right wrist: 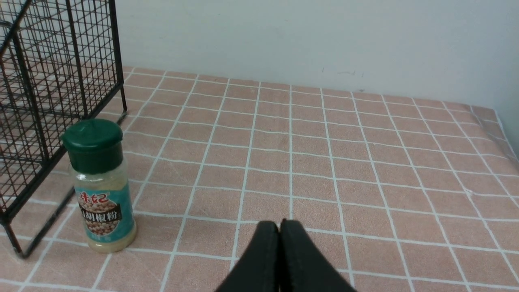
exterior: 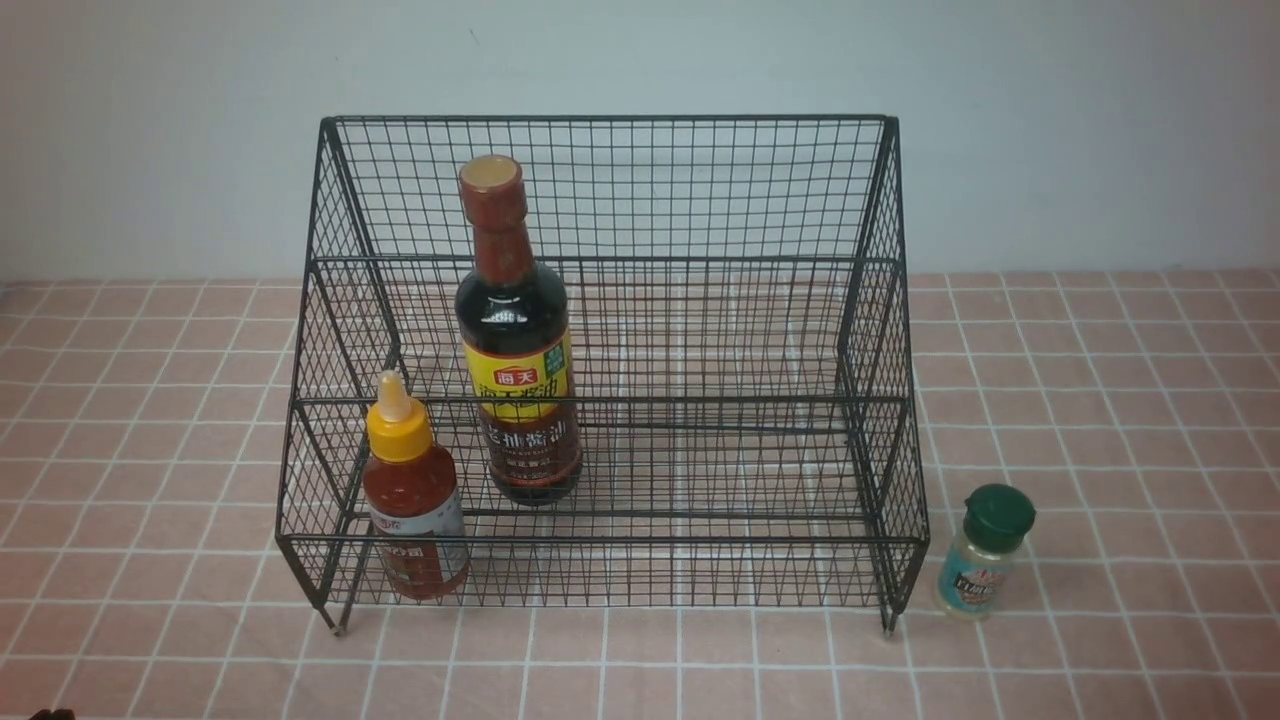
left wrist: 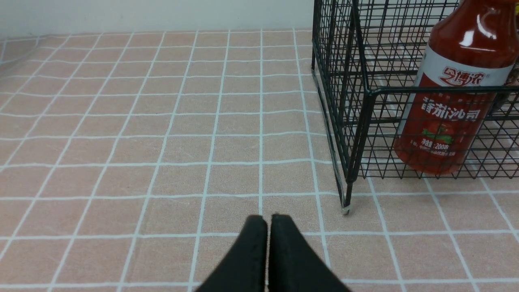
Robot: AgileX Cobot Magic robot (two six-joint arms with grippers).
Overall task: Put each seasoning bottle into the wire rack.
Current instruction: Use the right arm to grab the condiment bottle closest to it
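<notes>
The black wire rack (exterior: 700, 262) stands mid-table. The tall dark soy-sauce bottle (exterior: 515, 340) stands upright on its middle tier at the left. The short red-sauce bottle (exterior: 412, 490) with yellow nozzle cap stands on the lowest tier at the front left; it also shows in the left wrist view (left wrist: 450, 105). The small clear shaker with green lid (exterior: 986, 550) stands on the cloth just right of the rack, outside it; it also shows in the right wrist view (right wrist: 100, 186). My left gripper (left wrist: 268, 219) is shut and empty, short of the rack's front left leg. My right gripper (right wrist: 279, 225) is shut and empty, apart from the shaker.
A pink checked tablecloth (exterior: 1100, 400) covers the table. A pale wall (exterior: 640, 60) rises behind the rack. The rack's corner (right wrist: 24, 162) stands close beside the shaker. Neither arm shows in the front view.
</notes>
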